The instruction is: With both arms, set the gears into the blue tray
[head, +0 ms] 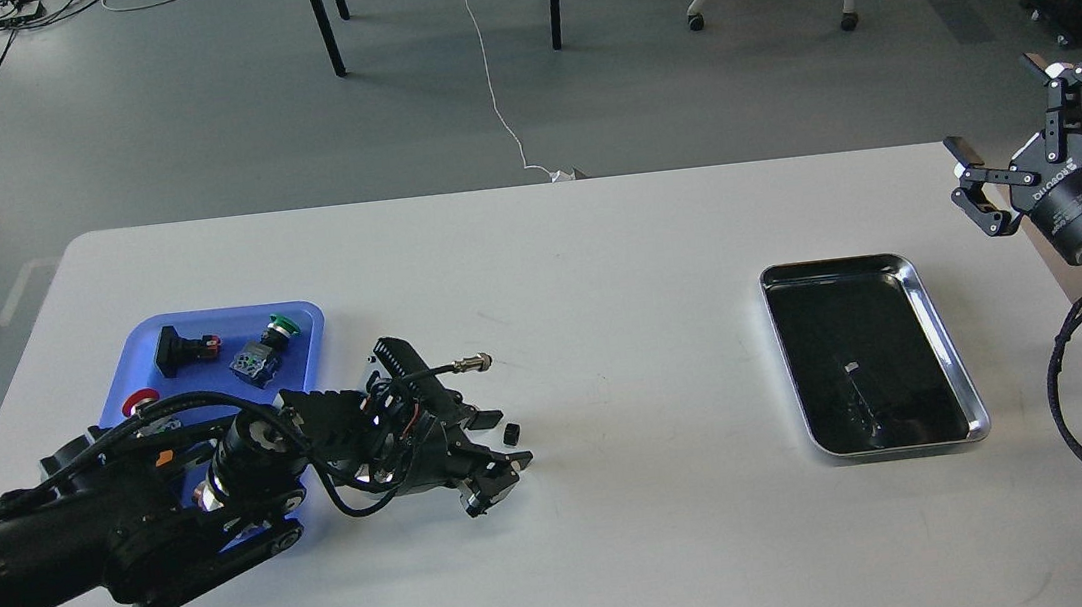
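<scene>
We are looking down on a white rectangular table. Our left arm is reaching in low from the left edge, lying across the near part of the flat blue plastic tray and hiding much of it. Our left gripper is sitting just above the tabletop to the right of the tray, its two black fingers standing apart. A tiny black gear is lying on the table in the gap between those fingers; we cannot tell whether either finger is touching it, and its teeth are too small to make out.

The gear is sitting outside the blue tray, near its right side. On the bare far part of the tray are lying a push-button switch with a black body and a red tip, a green-capped switch with a grey-blue block, and a red round cap at the left rim.

Well apart to the right, a shiny silver metal tray with a dark inside is resting on the table. Our right gripper is hanging raised beyond the table's right edge, its fingers spread wide and holding nothing.
</scene>
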Controlling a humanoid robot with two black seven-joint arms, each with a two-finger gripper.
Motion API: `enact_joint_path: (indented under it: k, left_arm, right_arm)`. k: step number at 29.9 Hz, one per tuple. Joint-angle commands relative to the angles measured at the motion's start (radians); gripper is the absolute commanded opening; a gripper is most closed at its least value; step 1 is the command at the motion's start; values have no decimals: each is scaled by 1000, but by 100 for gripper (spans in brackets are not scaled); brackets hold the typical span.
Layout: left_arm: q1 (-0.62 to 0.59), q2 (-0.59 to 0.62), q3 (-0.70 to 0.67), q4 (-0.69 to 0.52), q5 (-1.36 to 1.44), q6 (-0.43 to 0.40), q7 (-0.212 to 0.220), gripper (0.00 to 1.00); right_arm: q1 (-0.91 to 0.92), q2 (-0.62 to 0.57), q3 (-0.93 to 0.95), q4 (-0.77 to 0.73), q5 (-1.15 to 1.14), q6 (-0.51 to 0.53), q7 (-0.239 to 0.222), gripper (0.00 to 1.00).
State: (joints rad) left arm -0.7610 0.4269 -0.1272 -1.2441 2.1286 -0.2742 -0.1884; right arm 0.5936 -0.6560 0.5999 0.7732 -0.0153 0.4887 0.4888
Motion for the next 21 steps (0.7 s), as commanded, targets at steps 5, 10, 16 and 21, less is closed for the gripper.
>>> enact_joint_path:
  k: [5, 10, 16, 21]
  left_arm:
    - [2, -8, -2, 6, -3, 6, 0, 34]
    - [3, -16, -6, 6, -9, 7, -2, 30]
    - [2, -20, -8, 18, -9, 6, -2, 20]
    - [3, -5, -14, 18, -12, 6, -2, 9]
  right_arm:
    - [0, 1, 0, 0, 0, 0, 0, 97]
    - [0, 1, 0, 0, 0, 0, 0, 97]
    - [0, 1, 0, 0, 0, 0, 0, 97]
    - [0, -1, 0, 0, 0, 0, 0, 97]
